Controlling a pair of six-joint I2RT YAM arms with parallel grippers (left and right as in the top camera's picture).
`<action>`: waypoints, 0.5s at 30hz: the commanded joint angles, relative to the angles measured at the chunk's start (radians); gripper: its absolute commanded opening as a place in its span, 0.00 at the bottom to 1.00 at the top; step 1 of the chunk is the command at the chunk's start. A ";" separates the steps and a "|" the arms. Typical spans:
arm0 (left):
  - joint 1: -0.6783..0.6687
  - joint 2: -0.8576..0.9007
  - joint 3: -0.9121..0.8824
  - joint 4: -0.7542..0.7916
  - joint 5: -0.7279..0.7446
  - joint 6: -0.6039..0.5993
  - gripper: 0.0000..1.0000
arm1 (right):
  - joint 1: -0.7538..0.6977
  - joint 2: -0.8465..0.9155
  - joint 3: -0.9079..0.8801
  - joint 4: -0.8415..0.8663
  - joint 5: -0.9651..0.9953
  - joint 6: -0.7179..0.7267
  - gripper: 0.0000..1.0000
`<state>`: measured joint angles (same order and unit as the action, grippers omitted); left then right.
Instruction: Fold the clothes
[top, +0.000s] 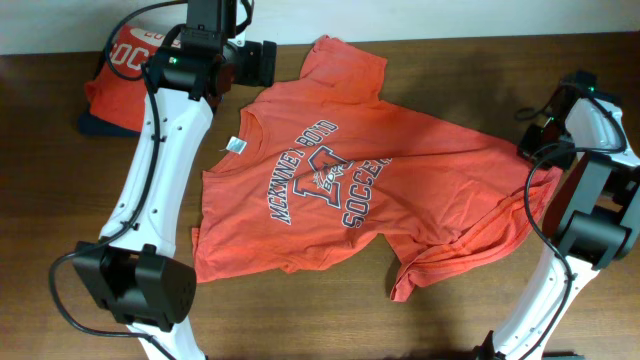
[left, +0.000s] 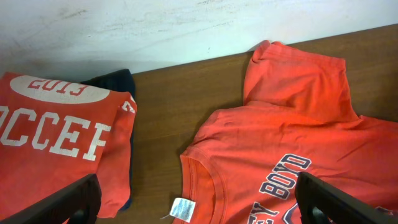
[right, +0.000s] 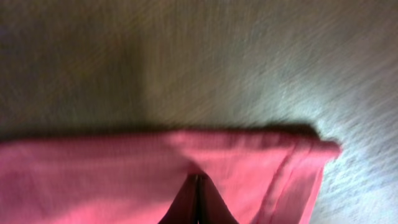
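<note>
An orange-red T-shirt (top: 340, 190) lies spread face up mid-table, with navy-and-white "SOCCER" lettering and a small white neck tag (top: 236, 146). Its lower part is rumpled and folded over at the right. My left gripper (top: 264, 62) hovers open beyond the collar, beside the far sleeve, holding nothing. In the left wrist view its dark fingers (left: 69, 203) stand wide apart over the collar and the tag (left: 181, 209). My right gripper (top: 542, 140) is shut on the shirt's right edge. In the right wrist view the jaws (right: 198, 190) pinch red cloth (right: 124, 180), and the picture is blurred.
A second orange-red shirt (top: 122, 72), folded, with white "SOCCER" letters, sits on dark cloth at the far left corner, also seen as a folded shirt (left: 56, 143) in the left wrist view. A pale wall (left: 186, 25) runs behind the table's far edge. Brown tabletop (top: 300, 310) shows near the front.
</note>
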<state>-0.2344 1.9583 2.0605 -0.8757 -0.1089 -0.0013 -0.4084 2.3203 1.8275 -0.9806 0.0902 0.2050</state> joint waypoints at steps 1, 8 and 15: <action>0.002 0.006 -0.002 -0.001 0.000 -0.010 0.99 | -0.006 0.043 -0.045 0.074 0.061 0.001 0.04; 0.001 0.006 -0.002 -0.002 0.000 -0.010 0.99 | -0.006 0.045 -0.045 0.234 0.061 -0.040 0.04; 0.002 0.006 -0.002 -0.002 0.000 -0.010 0.99 | -0.006 0.044 0.003 0.375 0.061 -0.153 0.14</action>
<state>-0.2344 1.9583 2.0605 -0.8761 -0.1089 -0.0017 -0.4099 2.3383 1.7988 -0.6189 0.1387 0.1333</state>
